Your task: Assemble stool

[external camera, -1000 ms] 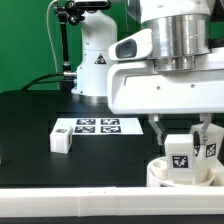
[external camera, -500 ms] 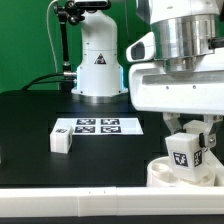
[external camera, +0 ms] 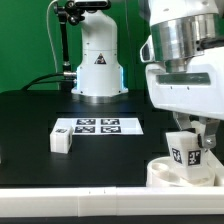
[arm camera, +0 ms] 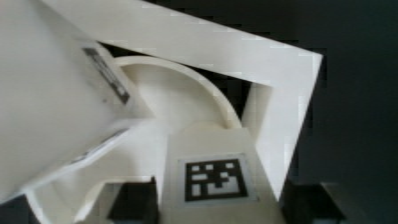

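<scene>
1. The arm's gripper [external camera: 187,146] hangs over the black tabletop [external camera: 30,120] at the exterior view's right, clenched on a white leg [external camera: 182,152] whose square tag faces the camera.
2. The leg stands slightly tilted between the fingers. Its lower end is at the rim of the round seat [external camera: 160,177], which lies directly beneath the gripper. Whether leg and seat touch cannot be told.
3. In the wrist view, the leg [arm camera: 217,150] runs out from the gripper [arm camera: 217,205] between two dark fingers [arm camera: 130,204], tag toward the lens. A curved white wall of the seat [arm camera: 178,75] lies beyond it.
4. A large white part [arm camera: 54,110] fills that view beside the leg, with a tag on its edge. What it is cannot be told.
5. A second leg [external camera: 62,140] lies loose on the tabletop, well apart from the gripper toward the exterior view's left.
6. The marker board [external camera: 100,127] lies flat between the second leg and the gripper, just beside the second leg.
7. A white rail [external camera: 80,196] runs along the tabletop's edge, nearer the camera than the gripper.
</scene>
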Available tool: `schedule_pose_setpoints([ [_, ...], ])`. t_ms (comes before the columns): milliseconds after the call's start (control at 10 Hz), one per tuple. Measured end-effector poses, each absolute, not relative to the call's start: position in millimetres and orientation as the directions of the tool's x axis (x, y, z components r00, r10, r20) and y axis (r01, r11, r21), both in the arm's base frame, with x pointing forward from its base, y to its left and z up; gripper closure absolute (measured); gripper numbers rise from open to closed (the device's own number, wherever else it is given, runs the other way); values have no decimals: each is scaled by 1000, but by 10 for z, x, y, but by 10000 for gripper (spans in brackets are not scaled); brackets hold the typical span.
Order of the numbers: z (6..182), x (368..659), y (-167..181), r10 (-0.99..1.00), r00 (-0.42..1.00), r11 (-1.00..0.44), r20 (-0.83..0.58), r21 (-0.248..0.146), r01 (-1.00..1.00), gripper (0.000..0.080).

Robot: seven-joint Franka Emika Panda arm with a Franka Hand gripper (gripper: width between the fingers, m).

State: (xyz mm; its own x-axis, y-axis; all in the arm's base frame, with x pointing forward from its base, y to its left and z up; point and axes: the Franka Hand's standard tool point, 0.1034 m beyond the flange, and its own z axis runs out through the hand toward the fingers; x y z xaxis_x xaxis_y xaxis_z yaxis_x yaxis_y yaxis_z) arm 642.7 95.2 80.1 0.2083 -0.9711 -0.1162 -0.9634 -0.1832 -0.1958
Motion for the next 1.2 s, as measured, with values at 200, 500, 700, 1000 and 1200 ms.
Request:
schedule_pose_setpoints([
  [200,798,6423,968,-971,206,-181,-117,-195,-964,453],
  [500,945,6445,906,-934,341,-318,-105,-192,-928,172],
  [700,1070,6439,910,-898,426,-402,-110,-185,-897,156],
  [1000,1078,6467,887,-801,594,-572,-70,-203,-795,150],
  [1200,1027,6455,874,-617,787,-774,0,-179,-607,150],
])
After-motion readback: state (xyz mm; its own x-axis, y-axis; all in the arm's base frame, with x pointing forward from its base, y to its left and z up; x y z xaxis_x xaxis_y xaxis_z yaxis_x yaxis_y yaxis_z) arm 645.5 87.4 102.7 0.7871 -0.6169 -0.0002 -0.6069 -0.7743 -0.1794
